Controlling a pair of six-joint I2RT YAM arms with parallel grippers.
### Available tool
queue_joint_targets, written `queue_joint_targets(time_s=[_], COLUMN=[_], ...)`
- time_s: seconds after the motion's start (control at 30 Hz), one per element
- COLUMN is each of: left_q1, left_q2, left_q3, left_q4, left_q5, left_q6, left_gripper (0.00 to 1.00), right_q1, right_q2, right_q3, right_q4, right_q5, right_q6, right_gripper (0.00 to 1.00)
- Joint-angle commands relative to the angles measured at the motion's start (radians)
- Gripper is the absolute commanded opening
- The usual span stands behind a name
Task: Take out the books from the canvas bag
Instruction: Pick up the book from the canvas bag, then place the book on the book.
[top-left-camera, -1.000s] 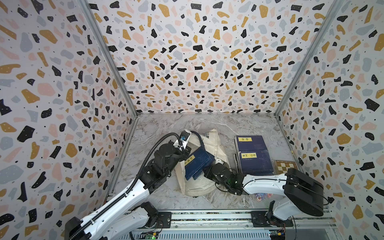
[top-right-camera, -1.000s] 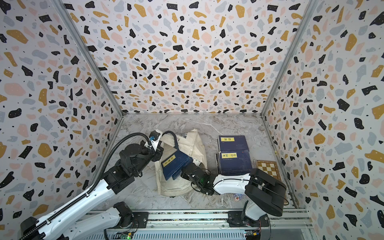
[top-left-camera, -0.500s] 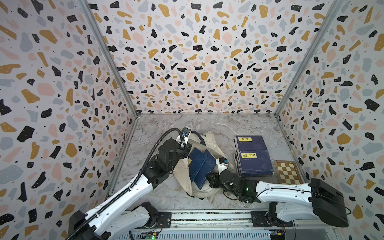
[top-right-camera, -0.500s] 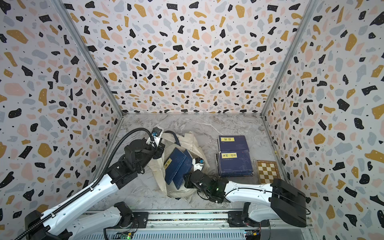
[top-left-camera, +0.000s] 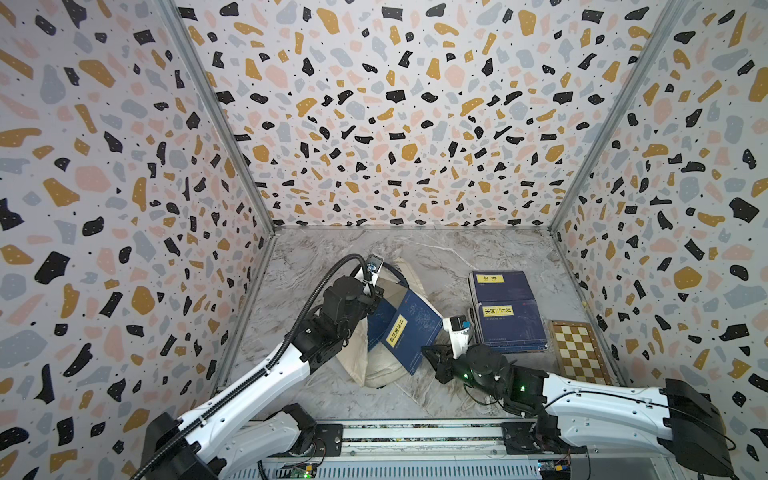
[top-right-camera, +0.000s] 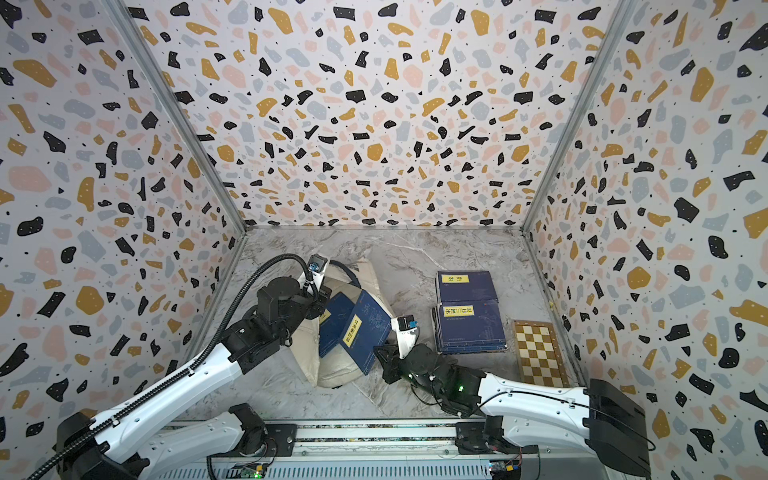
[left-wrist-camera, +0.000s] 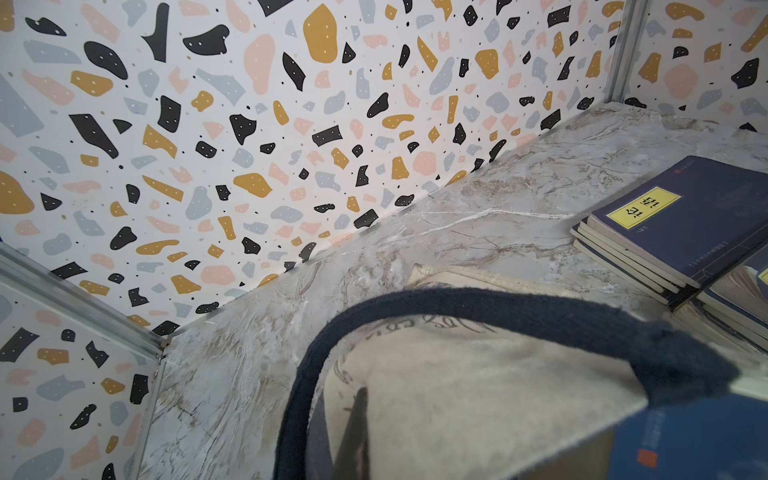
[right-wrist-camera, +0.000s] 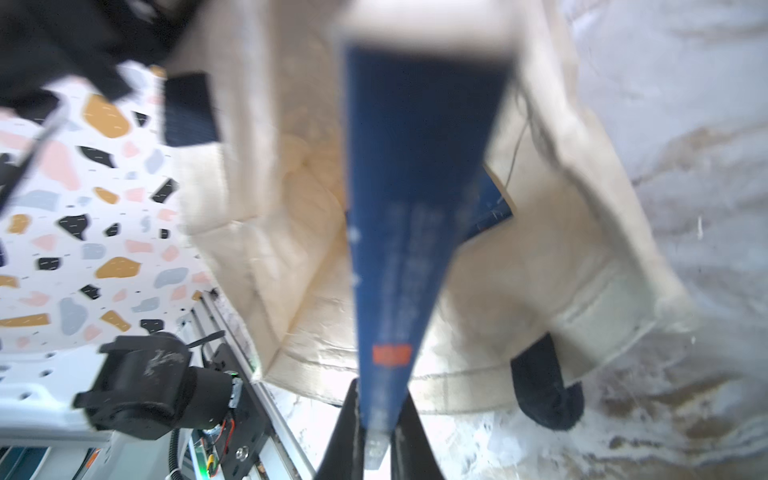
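Extraction step: my R fingers pinch navy book by edge, L fingers clamp canvas bag (mouth held up). Next: pull clear twd stack.

Premises: an enclosed robot test cell of laboratory type, not a home or shop. Three upright walls carry one printed terrazzo pattern and meet at bare aluminium corner posts. The floor is a marble-print tabletop. Along the near edge runs a metal rail, on which a left arm and a right arm are mounted. An exposed circuit board sits below the rail.
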Motion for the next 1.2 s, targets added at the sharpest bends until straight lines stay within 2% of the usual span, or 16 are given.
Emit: queue_joint_targets(time_s=[0.0,0.27,0.37,0.5,0.67,0.73,0.87,0.93,1.07,1.17], left_q1=[0.015,0.026,0.028,0.028,0.028,0.028,0.027,0.027,0.027,0.026], left_q2=[0.007,0.028,0.031,0.036,0.032,0.03,0.032,0.036,0.045,0.042], left_q3=[0.046,0.063,0.061,0.06,0.052,0.047,0.042,0.042,0.044,0.044], left_q4=[0.033,0.012,0.011,0.01,0.015,0.019,0.022,0.024,0.022,0.022], left_q5=[-0.021,-0.025,-0.041,-0.037,-0.026,-0.024,-0.013,-0.013,-0.013,-0.009], left_q6=[-0.03,-0.056,-0.056,-0.061,-0.069,-0.075,-0.082,-0.083,-0.081,-0.088], left_gripper=[0.0,0.0,0.0,0.0,0.0,0.0,0.0,0.0,0.0,0.0], right_q1=[0.004,-0.03,-0.09,-0.226,-0.479,-0.614,-0.874,-0.97,-1.087,-1.115], right_q2=[-0.095,-0.307,-0.376,-0.427,-0.375,-0.333,-0.233,-0.173,-0.042,0.027], right_q3=[0.004,-0.001,0.011,0.062,0.168,0.214,0.241,0.241,0.229,0.201], right_q4=[0.071,-0.006,-0.045,-0.106,-0.16,-0.18,-0.153,-0.129,-0.086,-0.036], right_q5=[0.002,0.074,0.087,0.089,-0.034,-0.139,-0.367,-0.45,-0.566,-0.562], right_q6=[-0.13,-0.173,-0.149,-0.114,-0.098,-0.078,0.051,0.125,0.26,0.314], right_gripper=[0.0,0.0,0.0,0.0,0.0,0.0,0.0,0.0,0.0,0.0])
